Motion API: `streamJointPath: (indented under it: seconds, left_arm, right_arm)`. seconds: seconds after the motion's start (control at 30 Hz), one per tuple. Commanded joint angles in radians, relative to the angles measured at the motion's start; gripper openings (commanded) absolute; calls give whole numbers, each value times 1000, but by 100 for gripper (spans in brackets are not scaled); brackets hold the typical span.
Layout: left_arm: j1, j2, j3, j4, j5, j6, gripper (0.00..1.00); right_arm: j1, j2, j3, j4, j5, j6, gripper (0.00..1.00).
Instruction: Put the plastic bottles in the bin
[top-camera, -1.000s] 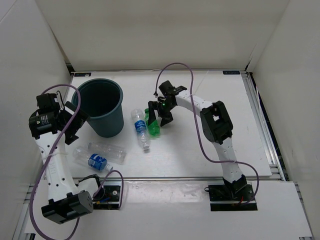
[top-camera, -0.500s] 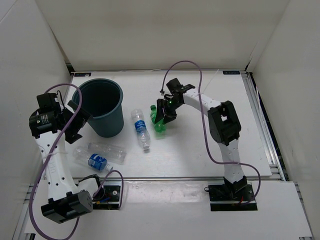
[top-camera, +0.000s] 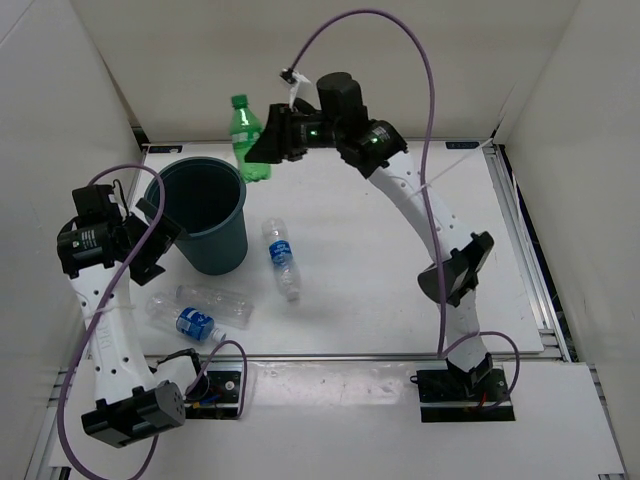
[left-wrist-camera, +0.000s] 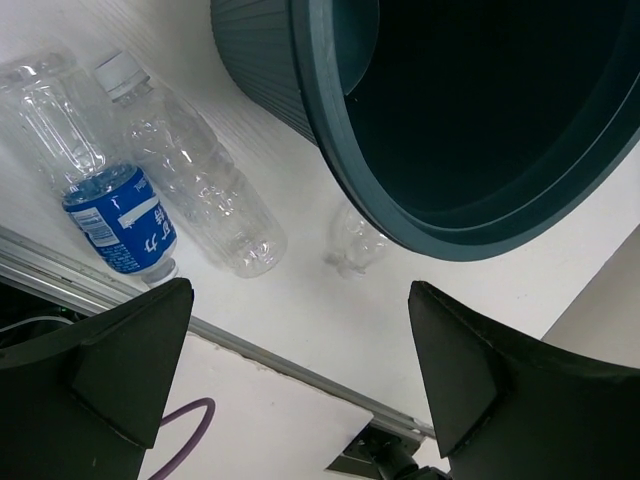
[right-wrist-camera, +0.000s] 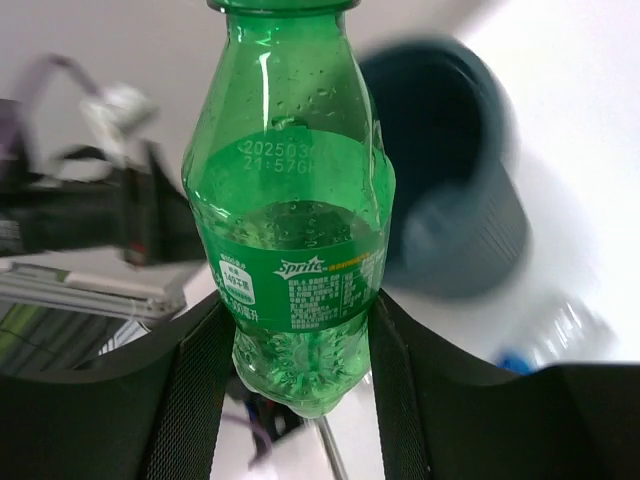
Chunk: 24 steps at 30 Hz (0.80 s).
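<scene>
Now high in the upper middle of the overhead frame: right gripper (top-camera: 263, 150), fingers (right-wrist-camera: 195, 400) closed narrow on the lower body of the green plastic bottle with green cap (top-camera: 243, 128), cap up, apparently empty. Hangs well above the desk (top-camera: 380, 300), in the frame just above the upper-right rim of the round dark teal plastic bin (top-camera: 215, 245); cannot tell whether already over the opening.

Risks from here, as judged:
- Letting go too early, so bouncing the bottle off the rim and away.
- Slipping, given a low grip on an empty bottle.
- Clipping the bin while swinging across.

At frame left, beside the bin: left gripper (top-camera: 150, 245), fingers (left-wrist-camera: 120, 370) spread wide, holding nothing; could nudge the bin if moved.

Lying on the desk: shorter clear blue-labelled plastic bottle (top-camera: 282, 258) right of the bin, longer clear bottle (top-camera: 200, 312) below it.
</scene>
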Motion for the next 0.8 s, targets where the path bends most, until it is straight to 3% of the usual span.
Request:
streamJointPath:
  seconds: [0.0, 0.1, 0.2, 0.33, 0.43, 0.47, 0.5, 0.6, 0.7, 0.77]
  left_arm:
    - [-24, -10, 30, -46, 13, 15, 100]
    - [-58, -10, 30, -55, -7, 24, 100]
    - [-87, 1, 59, -66, -47, 34, 100]
    - [-109, 10, 82, -75, -32, 43, 100]
    - [-118, 10, 102, -75, -23, 54, 100]
    - [-118, 10, 102, -75, -33, 54, 100]
    - [-118, 10, 102, -75, -33, 54, 100]
    - [-118, 19, 116, -75, -42, 54, 100]
    - [-127, 19, 147, -75, -53, 54, 100]
    - [-127, 19, 147, -75, -67, 54, 100]
  right_arm:
    - [71, 92, 79, 148, -29, 46, 33]
    - [115, 135, 59, 283, 3, 83, 33]
    - [150, 177, 103, 316, 40, 92, 34]
    - [206, 186, 132, 406, 152, -17, 34]
    - [216, 148, 111, 416, 206, -70, 49]
    - [216, 139, 88, 416, 220, -90, 78]
    - [216, 125, 88, 403, 220, -104, 100]
    - [226, 62, 179, 304, 247, -165, 100]
    - [226, -182, 38, 363, 411, -218, 100]
    - [172, -283, -55, 316, 447, -209, 100]
